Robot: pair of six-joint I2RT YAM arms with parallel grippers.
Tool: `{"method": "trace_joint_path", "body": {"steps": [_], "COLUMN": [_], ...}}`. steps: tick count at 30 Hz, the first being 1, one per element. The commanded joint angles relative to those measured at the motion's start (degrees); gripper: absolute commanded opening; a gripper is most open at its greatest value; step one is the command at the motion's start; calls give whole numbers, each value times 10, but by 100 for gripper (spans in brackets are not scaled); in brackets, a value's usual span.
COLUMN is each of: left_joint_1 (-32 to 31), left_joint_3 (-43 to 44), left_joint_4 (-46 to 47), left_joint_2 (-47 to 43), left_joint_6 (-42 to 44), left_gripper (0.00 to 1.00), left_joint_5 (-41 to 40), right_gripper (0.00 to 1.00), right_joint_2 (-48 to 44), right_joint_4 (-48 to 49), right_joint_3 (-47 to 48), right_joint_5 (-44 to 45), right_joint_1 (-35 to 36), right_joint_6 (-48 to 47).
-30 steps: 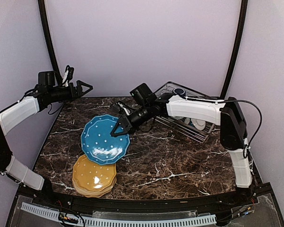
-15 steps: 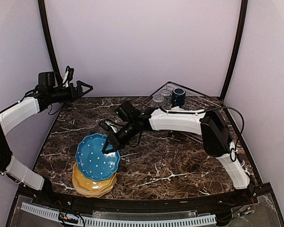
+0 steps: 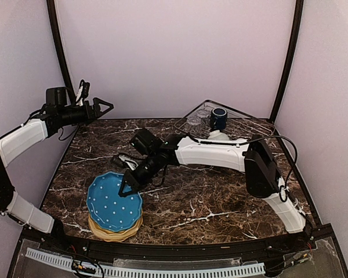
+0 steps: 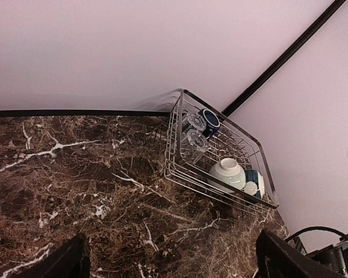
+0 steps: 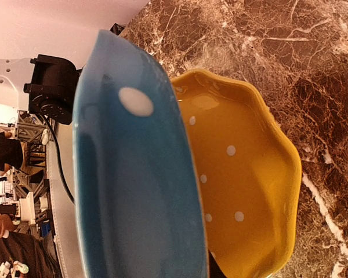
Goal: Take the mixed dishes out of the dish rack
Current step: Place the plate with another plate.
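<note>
Since the earlier frames our right claw [image 3: 126,188] has swung from mid-table towards the near-left corner, carrying the blue plate [image 3: 112,204] with it. The plate now sits squarely over the yellow plate [image 3: 120,235] instead of only overlapping its far edge. The claw is clenched on the blue plate's far rim. In the right wrist view the plate is tilted, with a gap open above the yellow one, and we cannot tell whether its near edge already touches.

We judge the blue plate to be glazed ceramic: stiff, fairly weighty for a pinch at one edge, slick under the fingers and liable to chip if dropped onto the plate below. The rim looks to us like the only workable place to hold it, and the scalloped edge offers a small dip to seat a finger. Its face is glossy teal with white dots. The yellow plate is equally glossy, wavy-edged and faintly dotted.

Around them lies the table [image 3: 214,200], dark brown marble with white veins. At the far right corner stands the dish rack [image 4: 204,183], thin silver wire with low sides. It holds a navy mug [image 3: 218,118], clear tumblers [image 4: 192,131] and a ribbed white bowl [image 4: 227,173].

Our left claw [image 3: 107,107] hangs high at the far left, spread wide and holding nothing.
</note>
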Motion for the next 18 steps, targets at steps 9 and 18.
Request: {"method": "trace_joint_path", "body": {"steps": [9, 18], "left_joint_1": [3, 3], "left_joint_3": [-12, -12], "left_joint_4": [24, 25], "left_joint_2": [-15, -13], "left_joint_6": [-12, -13], "left_gripper": [99, 99], "left_joint_5": [16, 18], "right_gripper": [41, 58], "right_joint_2": [-12, -39], "right_joint_4": [-42, -89], "right_joint_3": [50, 37], "right_joint_5": [82, 149], "right_joint_1": [9, 19], "right_joint_6": [-50, -92]}}
